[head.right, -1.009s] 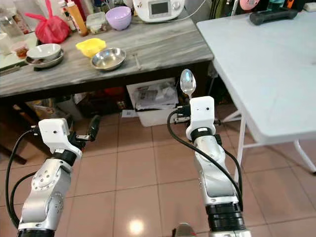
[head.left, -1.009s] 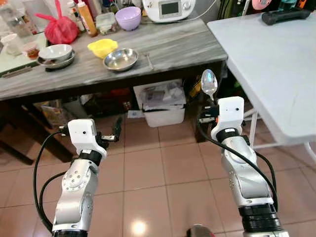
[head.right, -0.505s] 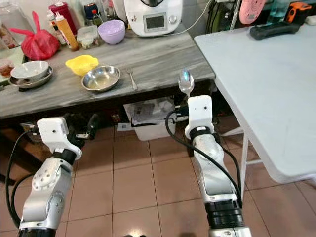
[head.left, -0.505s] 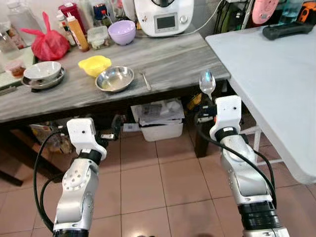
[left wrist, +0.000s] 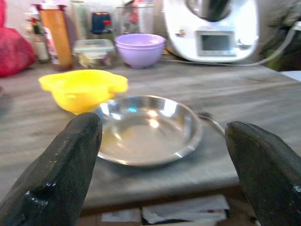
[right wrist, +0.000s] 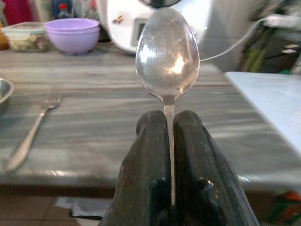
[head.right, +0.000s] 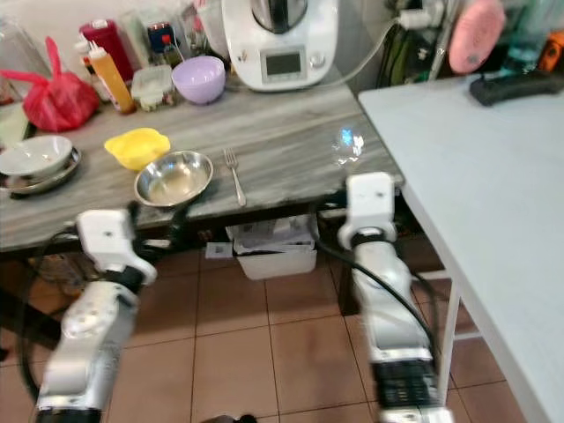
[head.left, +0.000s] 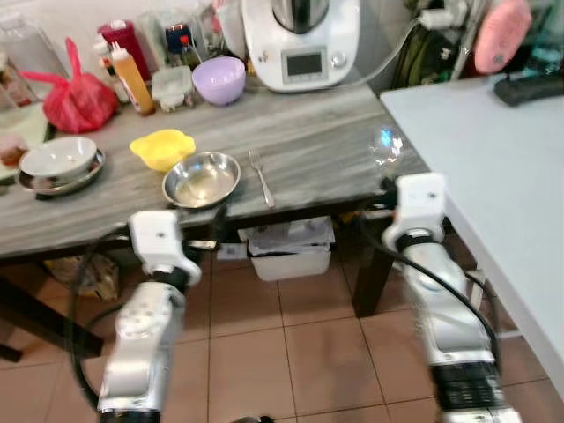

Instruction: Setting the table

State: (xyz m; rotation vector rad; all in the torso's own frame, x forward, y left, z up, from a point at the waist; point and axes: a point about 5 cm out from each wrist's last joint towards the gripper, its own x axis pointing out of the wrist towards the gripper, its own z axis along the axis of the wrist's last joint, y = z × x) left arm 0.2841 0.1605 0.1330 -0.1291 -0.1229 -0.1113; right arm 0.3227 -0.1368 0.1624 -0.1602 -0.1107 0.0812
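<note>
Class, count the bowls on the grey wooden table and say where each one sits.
At least 5: purple bowl at the back by the white appliance, yellow bowl, steel bowl beside the fork, white bowl far left with another steel bowl under it. Clutter may hide others.

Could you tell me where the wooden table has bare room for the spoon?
Free: the stretch between the fork and the table's right end, in front of the white appliance. Crowded: the left half, with steel bowl, yellow bowl and bottles.
</note>
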